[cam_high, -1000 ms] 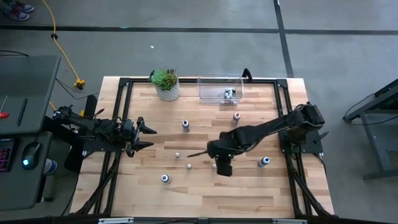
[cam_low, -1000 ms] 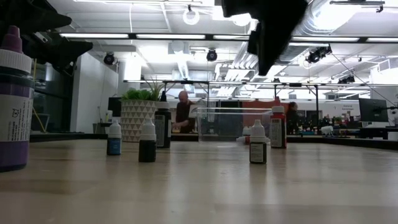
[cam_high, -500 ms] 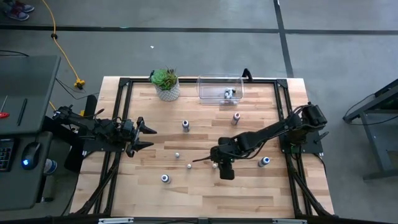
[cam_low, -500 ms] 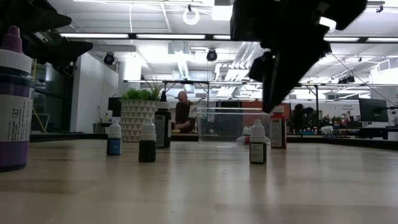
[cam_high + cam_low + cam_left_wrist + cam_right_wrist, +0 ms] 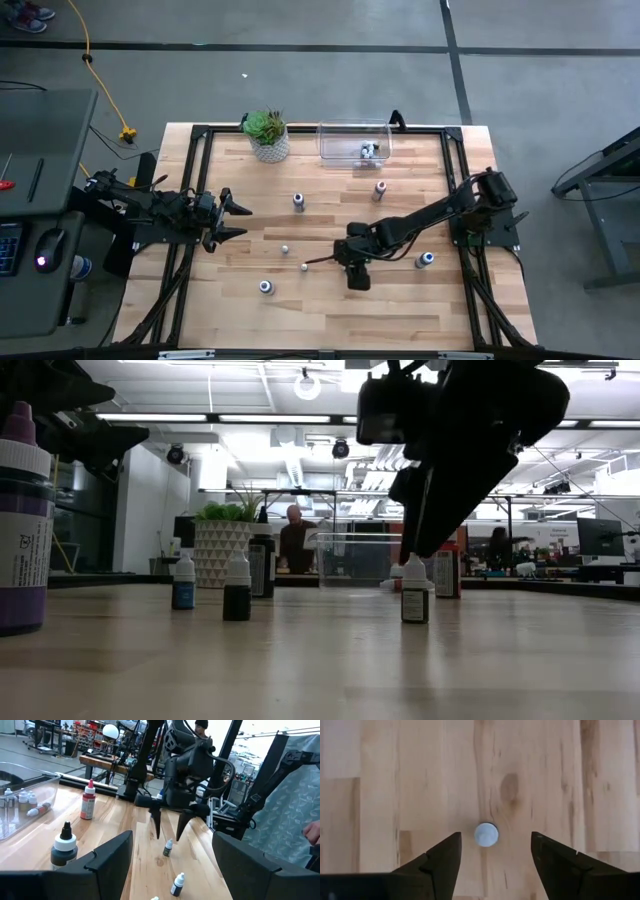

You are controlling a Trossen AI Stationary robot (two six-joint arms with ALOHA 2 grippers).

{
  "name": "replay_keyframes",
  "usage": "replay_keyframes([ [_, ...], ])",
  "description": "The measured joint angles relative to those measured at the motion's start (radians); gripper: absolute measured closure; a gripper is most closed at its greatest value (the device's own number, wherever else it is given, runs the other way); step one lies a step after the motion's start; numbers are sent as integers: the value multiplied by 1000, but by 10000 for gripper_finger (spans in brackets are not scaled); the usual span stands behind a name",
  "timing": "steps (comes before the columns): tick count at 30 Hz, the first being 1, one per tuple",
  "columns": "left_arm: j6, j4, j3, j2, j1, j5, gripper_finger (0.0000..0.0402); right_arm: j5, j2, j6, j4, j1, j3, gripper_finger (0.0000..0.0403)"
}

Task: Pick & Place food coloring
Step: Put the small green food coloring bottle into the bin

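- Near edge of the desk (image 5: 330, 310): one small food coloring bottle (image 5: 265, 287) stands upright, left of centre and closest to that edge.
- Middle band, right of centre: the right claw (image 5: 345, 263) points straight down over a tiny white-capped bottle (image 5: 486, 834). Its fingers (image 5: 440, 860) are spread apart, one on each side of the cap and clear of it. Nothing is grasped.
- In the low view, the same bottle (image 5: 414, 591) stands upright on the desk with the right claw (image 5: 425, 545) directly above its cap.
- Middle band, right edge: a blue-topped bottle (image 5: 424, 260) stands just beside the right arm, near the desk frame.
- Middle band, centre: two more tiny bottles stand apart from each other, one (image 5: 304, 267) just left of the right claw and one (image 5: 285, 249) slightly farther back.
- Left edge: the left claw (image 5: 235, 217) waits above the desk with its fingers spread, released and holding nothing.
- Farther back: a dark bottle (image 5: 298, 202) stands left of centre; a red-topped bottle (image 5: 379, 189) stands right of centre.
- Far edge: a clear plastic bin (image 5: 345, 140) holds several small bottles (image 5: 369, 150) in its right part. A green potted plant (image 5: 267, 133) stands to the left of the bin.
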Motion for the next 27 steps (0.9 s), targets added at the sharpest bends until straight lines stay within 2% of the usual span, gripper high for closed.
replay_keyframes([
  [4, 0, 0, 0, 0, 0, 0, 130, -34, 19, 2, 31, 3, 0, 180],
  [13, 0, 0, 0, 0, 0, 0, 130, -35, 39, 2, 49, 8, 0, 201],
  [27, 0, 0, 0, 0, 0, 0, 130, -33, 39, 2, 33, 8, 0, 285],
])
